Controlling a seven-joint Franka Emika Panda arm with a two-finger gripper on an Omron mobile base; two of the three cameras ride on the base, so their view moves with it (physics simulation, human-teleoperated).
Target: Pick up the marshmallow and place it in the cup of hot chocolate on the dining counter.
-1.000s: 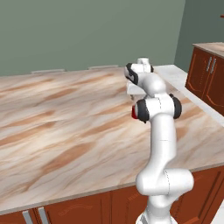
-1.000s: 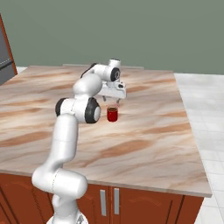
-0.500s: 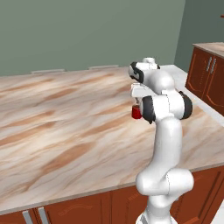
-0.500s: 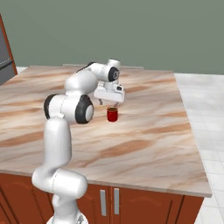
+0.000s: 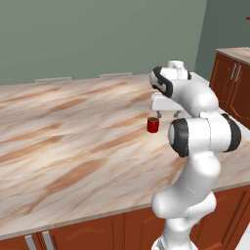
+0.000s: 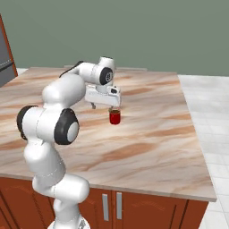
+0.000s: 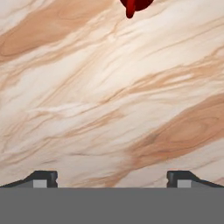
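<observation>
Above the marbled table [image 5: 73, 146], the tool [image 5: 165, 115] is held with its two fingers spread wide, nothing being gripped between them and nothing touched. In the hand view the two dark fingertips [image 7: 43, 178] are seen far apart at the bottom, with bare veined marble [image 7: 109, 109] between them. The tool [image 6: 105, 106] hangs just over the table, close beside the cup of hot chocolate [image 5: 153, 125], which stands upright on the marble. In the left base view the cup is seen just below and to the left of the tool; in the right base view the cup [image 6: 115, 116] lies just below and to the right of it. In the hand view a red part of the cup [image 7: 133, 5] is cut off by the top edge. The marshmallow cannot be made out on the table or in the tool; whether it lies inside the cup cannot be told, the rim being too small.

Compared with a second ago, the fingers have been kept spread, and the cup has stayed where it was on the table. The arm's elbow has been swung outward, to the right in the left base view and to the left in the right base view, so that the cup is now left uncovered by the arm in the left base view.

One tool, one red cup and one table are counted. Red-brown cabinet doors [image 6: 147, 208] are seen beneath the table's edge, and a second cabinet [image 5: 234, 83] stands at the right of the left base view.
</observation>
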